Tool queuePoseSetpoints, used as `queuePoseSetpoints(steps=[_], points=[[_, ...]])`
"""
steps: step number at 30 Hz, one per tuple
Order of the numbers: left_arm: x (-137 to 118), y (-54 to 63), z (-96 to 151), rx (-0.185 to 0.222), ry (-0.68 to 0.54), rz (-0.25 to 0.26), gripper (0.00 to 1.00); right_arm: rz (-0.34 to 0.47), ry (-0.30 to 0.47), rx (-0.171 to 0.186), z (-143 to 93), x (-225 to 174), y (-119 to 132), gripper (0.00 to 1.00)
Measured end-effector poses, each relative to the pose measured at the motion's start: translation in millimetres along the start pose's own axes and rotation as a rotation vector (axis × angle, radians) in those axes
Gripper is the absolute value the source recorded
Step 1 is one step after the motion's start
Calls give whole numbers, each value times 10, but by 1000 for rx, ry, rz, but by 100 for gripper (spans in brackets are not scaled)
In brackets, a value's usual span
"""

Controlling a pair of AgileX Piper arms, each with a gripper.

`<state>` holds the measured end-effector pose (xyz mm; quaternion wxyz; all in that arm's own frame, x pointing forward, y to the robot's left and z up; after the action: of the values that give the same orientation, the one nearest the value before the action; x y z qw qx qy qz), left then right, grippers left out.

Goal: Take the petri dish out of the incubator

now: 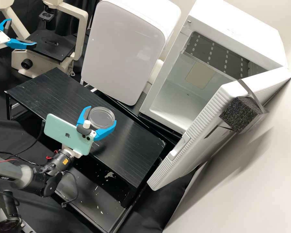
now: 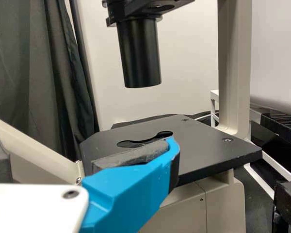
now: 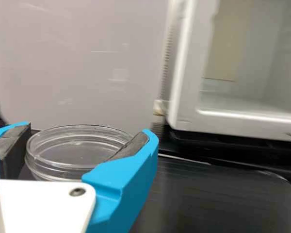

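Note:
The clear round petri dish (image 1: 101,117) is over the black shelf table (image 1: 129,142), outside the incubator (image 1: 239,42). My right gripper (image 1: 102,115) has one finger on each side of the dish and is shut on it. In the right wrist view the dish (image 3: 77,148) sits roughly level between the pads of the right gripper (image 3: 87,133). At the upper left, my left gripper (image 1: 22,33) stands open beside the microscope, holding nothing. In the left wrist view the left gripper (image 2: 82,145) is in front of the microscope stage (image 2: 199,141).
The incubator's door (image 1: 197,129) hangs wide open toward the front right, with a black foam block (image 1: 239,115) strapped on it. A closed white appliance (image 1: 123,48) stands behind the shelf table. The microscope (image 1: 51,43) is at the back left.

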<state>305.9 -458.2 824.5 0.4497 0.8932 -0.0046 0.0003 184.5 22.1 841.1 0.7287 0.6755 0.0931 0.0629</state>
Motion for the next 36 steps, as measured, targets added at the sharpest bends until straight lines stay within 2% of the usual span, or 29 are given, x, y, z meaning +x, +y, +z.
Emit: queuePoseSetpoints(steps=[3, 11, 15, 18, 19, 32, 36], points=[[0, 0, 0, 0, 0, 0, 100, -30, 13, -17, -14, 29, -63, 0], [0, 0, 0, 0, 0, 0, 100, -85, -13, 7, 49, 116, -216, 0], [0, 0, 0, 0, 0, 0, 100, -118, -27, -5, 85, 150, -297, 0], [0, 0, 0, 0, 0, 0, 100, -119, -26, -1, 95, 166, -322, 0], [0, 0, 0, 0, 0, 0, 100, -118, -23, -2, 98, 168, -325, 100], [0, 0, 0, 0, 0, 0, 100, -108, -30, -1, 116, 164, -309, 100], [0, 0, 0, 0, 0, 0, 100, -95, -32, -10, 112, 152, -277, 100]])
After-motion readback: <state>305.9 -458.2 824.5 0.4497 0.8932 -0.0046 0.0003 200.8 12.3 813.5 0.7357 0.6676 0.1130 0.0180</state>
